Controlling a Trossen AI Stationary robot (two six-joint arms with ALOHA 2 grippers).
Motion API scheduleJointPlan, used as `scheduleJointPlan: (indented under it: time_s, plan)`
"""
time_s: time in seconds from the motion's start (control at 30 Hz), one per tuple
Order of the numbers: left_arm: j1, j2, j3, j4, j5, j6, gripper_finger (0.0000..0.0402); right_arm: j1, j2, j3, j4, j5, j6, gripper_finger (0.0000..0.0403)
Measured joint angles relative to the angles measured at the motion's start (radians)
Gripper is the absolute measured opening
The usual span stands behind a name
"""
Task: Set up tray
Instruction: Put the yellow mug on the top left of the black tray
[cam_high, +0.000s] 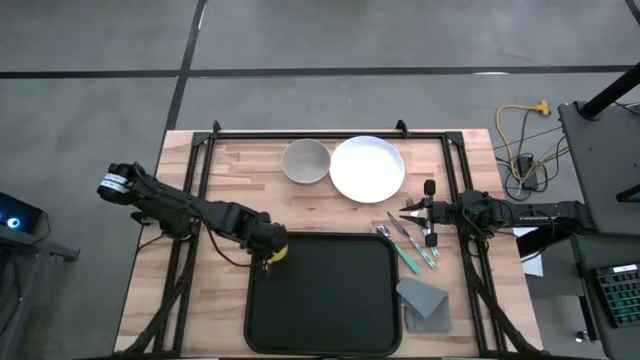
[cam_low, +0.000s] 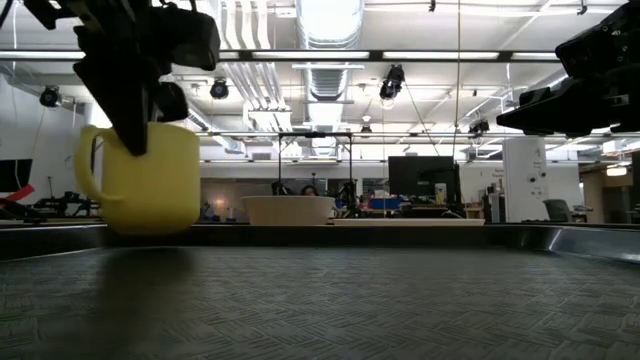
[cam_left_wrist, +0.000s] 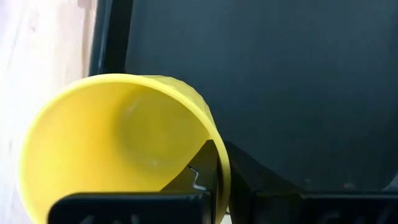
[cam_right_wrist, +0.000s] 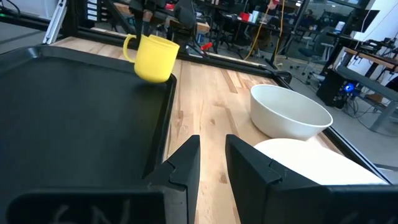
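The black tray (cam_high: 320, 300) lies at the table's near middle. A yellow mug (cam_high: 272, 254) is at the tray's far left corner, with my left gripper (cam_high: 267, 248) shut on its rim. The low view shows the mug (cam_low: 150, 180) with its handle on the picture's left. The right wrist view shows the mug (cam_right_wrist: 152, 57) a little tilted over the tray's corner. My right gripper (cam_high: 405, 210) waits at the table's right side, pointing level toward the left. Its fingers (cam_right_wrist: 212, 146) stand a little apart with nothing between them. My left gripper holds the mug's rim (cam_left_wrist: 219, 163) with one finger inside the cup (cam_left_wrist: 194, 182) and one outside (cam_left_wrist: 261, 183). The fingers come from above, slanting down. The mug hangs nearly upright below them; whether its base touches the tray, I cannot tell.
A white bowl (cam_high: 305, 160) and a white plate (cam_high: 367, 168) stand at the table's far middle. Cutlery (cam_high: 410, 245) and a grey folded napkin (cam_high: 425, 303) lie right of the tray. Most of the tray's surface is bare.
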Motion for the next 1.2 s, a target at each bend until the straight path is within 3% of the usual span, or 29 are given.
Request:
scheduleJointPlan:
  time_s: [0.8, 1.2]
  plan:
    - [0.003, -0.001, -0.051, 0.007, 0.008, -0.036, 0.0007, 0.000, 0.000, 0.000, 0.000, 0.000, 0.000, 0.0068]
    - [0.004, 0.000, -0.049, 0.003, 0.007, -0.056, 0.0084, 0.000, 0.000, 0.000, 0.000, 0.000, 0.000, 0.0068]
